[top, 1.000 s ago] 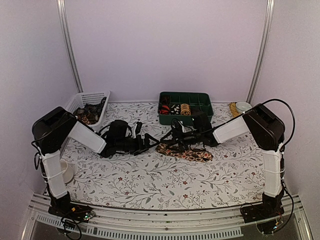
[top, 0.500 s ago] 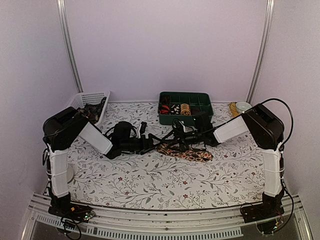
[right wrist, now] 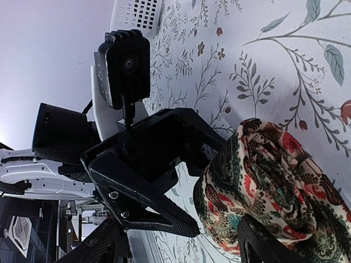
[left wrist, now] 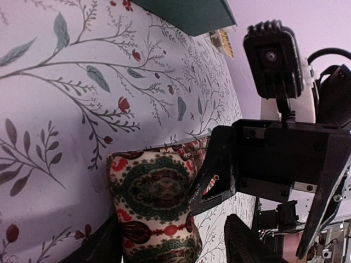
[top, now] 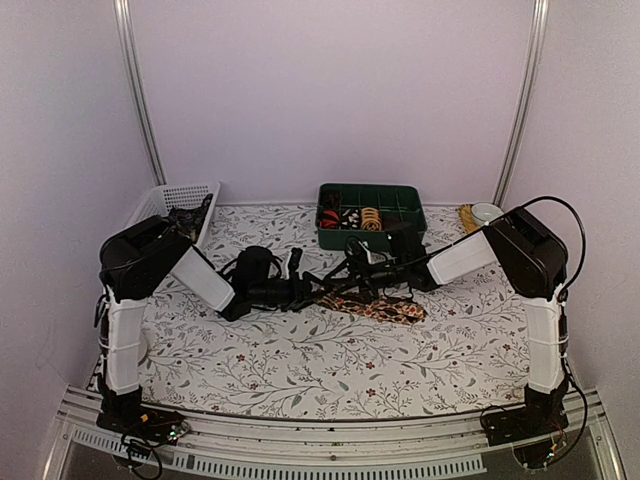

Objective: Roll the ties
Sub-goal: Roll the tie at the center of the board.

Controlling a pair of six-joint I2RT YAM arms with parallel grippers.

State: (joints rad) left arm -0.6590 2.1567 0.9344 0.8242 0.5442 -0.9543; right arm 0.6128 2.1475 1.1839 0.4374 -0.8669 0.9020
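A paisley tie [top: 380, 306] lies partly bunched on the floral table cloth in the middle. Its near end shows in the left wrist view [left wrist: 153, 200] and its folded bulk in the right wrist view [right wrist: 269, 175]. My left gripper [top: 304, 290] reaches in from the left, open, with the tie end between its fingers [left wrist: 175, 246]. My right gripper [top: 341, 282] reaches in from the right, open, with the bunched tie against its right finger [right wrist: 181, 246]. The two grippers face each other, fingertips nearly touching over the tie's left end.
A green divided box [top: 372, 241] holding rolled ties stands at the back centre. A white basket [top: 160, 203] with dark ties sits at the back left. A small white bowl [top: 487, 212] sits at the back right.
My left arm has swung right and its gripper has advanced to the tie's left end. The right gripper and the tie have hardly moved.
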